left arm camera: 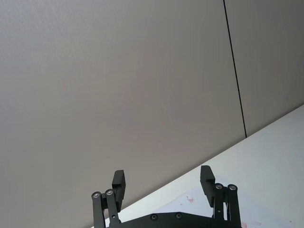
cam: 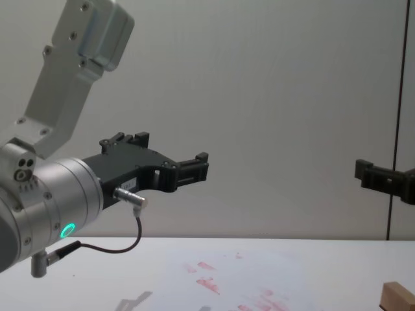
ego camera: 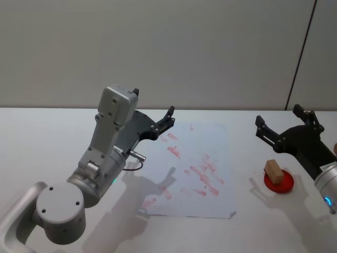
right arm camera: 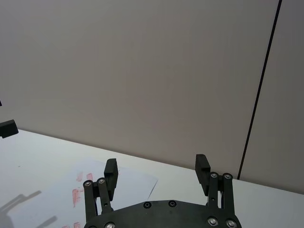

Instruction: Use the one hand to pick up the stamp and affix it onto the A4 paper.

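Stamp [ego camera: 273,169] stands on red ink pad [ego camera: 287,185], on table [ego camera: 42,132] right of A4 paper [ego camera: 210,142]. R gripper [ego camera: 281,119] hangs raised beyond it, jaws wide apart, empty. It's far nearer than L gripper [ego camera: 153,101], also spread, by paper's far-left corner. Stamp lies below R gripper, robot-ward.

Small pale tan wooden stamp [ego camera: 273,169] sitting atop a red round pad [ego camera: 281,184], well apart from white A4 paper [ego camera: 210,139] lying flat, dotted with red-pink prints.
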Robot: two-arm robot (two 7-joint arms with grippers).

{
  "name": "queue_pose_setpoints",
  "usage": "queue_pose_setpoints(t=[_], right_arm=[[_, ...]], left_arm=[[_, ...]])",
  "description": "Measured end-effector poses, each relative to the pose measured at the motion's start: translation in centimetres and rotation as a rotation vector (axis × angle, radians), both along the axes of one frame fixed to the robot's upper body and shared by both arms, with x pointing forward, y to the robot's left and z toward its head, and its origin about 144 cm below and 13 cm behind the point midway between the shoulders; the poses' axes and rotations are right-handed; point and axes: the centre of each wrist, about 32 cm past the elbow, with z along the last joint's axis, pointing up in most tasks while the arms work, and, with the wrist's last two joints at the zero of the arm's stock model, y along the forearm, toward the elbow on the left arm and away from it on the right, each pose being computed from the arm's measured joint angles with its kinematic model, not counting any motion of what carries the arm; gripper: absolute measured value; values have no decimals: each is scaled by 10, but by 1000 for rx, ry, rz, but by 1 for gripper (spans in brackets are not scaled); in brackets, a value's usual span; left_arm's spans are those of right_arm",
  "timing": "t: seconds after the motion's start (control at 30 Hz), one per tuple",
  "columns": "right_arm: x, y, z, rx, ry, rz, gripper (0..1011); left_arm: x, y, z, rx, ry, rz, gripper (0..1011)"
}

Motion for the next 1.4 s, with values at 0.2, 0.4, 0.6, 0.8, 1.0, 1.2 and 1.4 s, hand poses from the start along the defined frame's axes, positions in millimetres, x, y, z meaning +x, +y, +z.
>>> queue_pose_setpoints(t=[0.2,0.4,0.6,0.8,1.0,1.2,1.4], right_arm=[[0,0,0,0,0,0,1001],[0,0,0,0,0,0,1001],[0,0,0,0,0,0,1001],[0,0,0,0,0,0,1001],[0,0,0,0,0,0,1001],[0,-1,0,-1,1,-1,1001],[-5,-5,-1,-4,16,-3,1001]], left_arm=[[0,0,0,0,0,0,1003],[0,0,0,0,0,0,1003],[0,0,0,0,0,0,1003],[0,0,0,0,0,0,1003],[0,0,0,0,0,0,1003],[0,0,0,0,0,0,1003],[0,0,0,0,0,0,1003]])
